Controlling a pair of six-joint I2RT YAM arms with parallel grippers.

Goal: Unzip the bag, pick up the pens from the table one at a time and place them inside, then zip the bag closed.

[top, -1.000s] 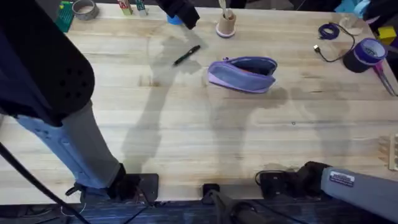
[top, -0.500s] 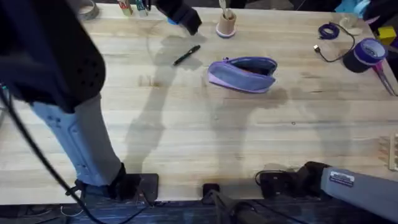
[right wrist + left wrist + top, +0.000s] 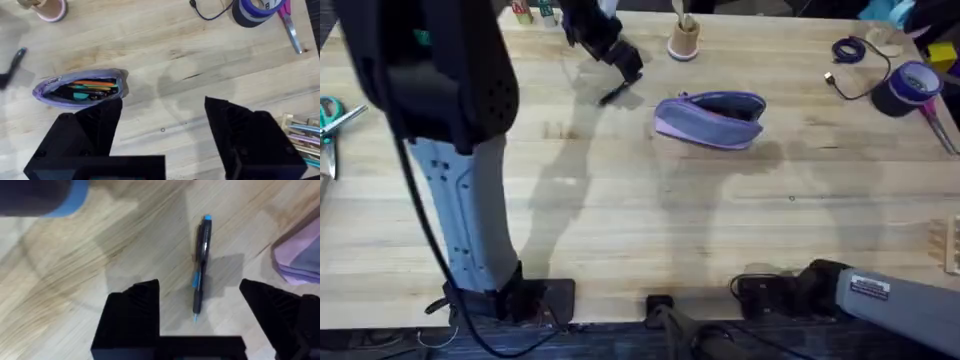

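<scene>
A black pen (image 3: 616,93) with blue accents lies on the table (image 3: 650,220), left of the bag. My left gripper (image 3: 625,62) hovers just above the pen, open. In the left wrist view the pen (image 3: 201,265) lies lengthwise in the gap between the two black fingers (image 3: 135,307). The lavender bag (image 3: 710,118) sits unzipped in the far middle of the table, and its edge (image 3: 300,250) shows beside the left gripper. In the right wrist view the bag (image 3: 80,90) gapes open with orange and teal pens inside. My right gripper (image 3: 162,107) is open, held back from the bag on the near side.
A small wooden cup (image 3: 683,40) stands behind the bag. A purple tape roll (image 3: 912,85), a coiled cable (image 3: 850,50) and pink-handled scissors (image 3: 938,122) lie at the far right. Green-handled scissors (image 3: 332,110) lie at the left edge.
The left gripper has come lower, over the pen. The bag, pen and right arm have not moved.
</scene>
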